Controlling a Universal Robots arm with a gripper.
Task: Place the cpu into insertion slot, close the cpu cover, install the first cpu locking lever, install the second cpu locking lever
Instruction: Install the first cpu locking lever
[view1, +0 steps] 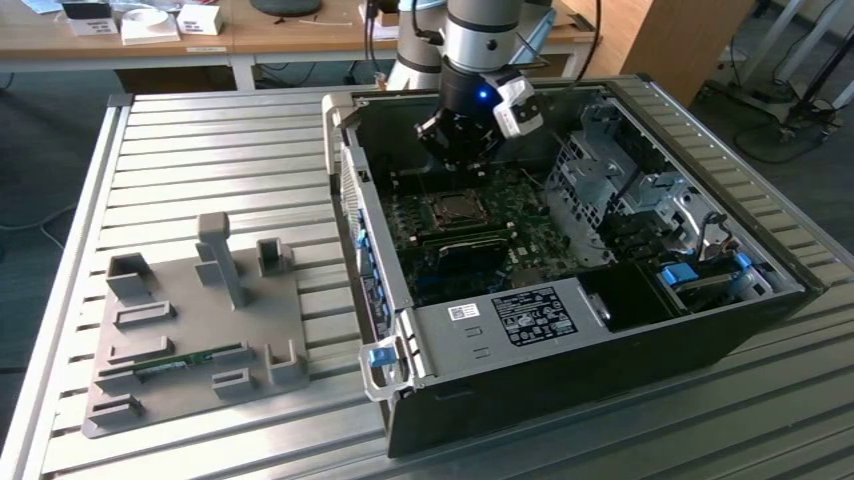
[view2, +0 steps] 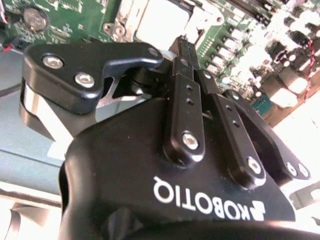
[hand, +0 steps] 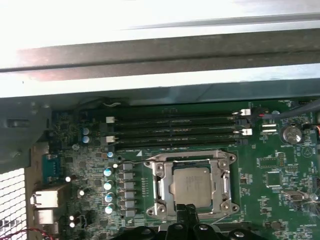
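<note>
The gripper (view1: 461, 163) hangs at the cpu's (view1: 455, 209) twelve o'clock in the exterior view, fingers (view2: 184, 75) pinched together, likely for pushing; the cover (hand: 161, 185) lies flat around it.

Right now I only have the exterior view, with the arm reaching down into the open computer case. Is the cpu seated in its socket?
Observer: Yes. In the first wrist view the cpu lies flat in place, silver top up.
Operator: And the cover, up or down?
Observer: The cpu cover is down flat, its window framing the cpu.
Operator: Where exactly is the gripper?
Observer: The gripper has its tip at the cover's edge, beside the cpu.
Operator: Open or closed?
Observer: Closed. In the second wrist view its fingers meet at the tip.
</note>
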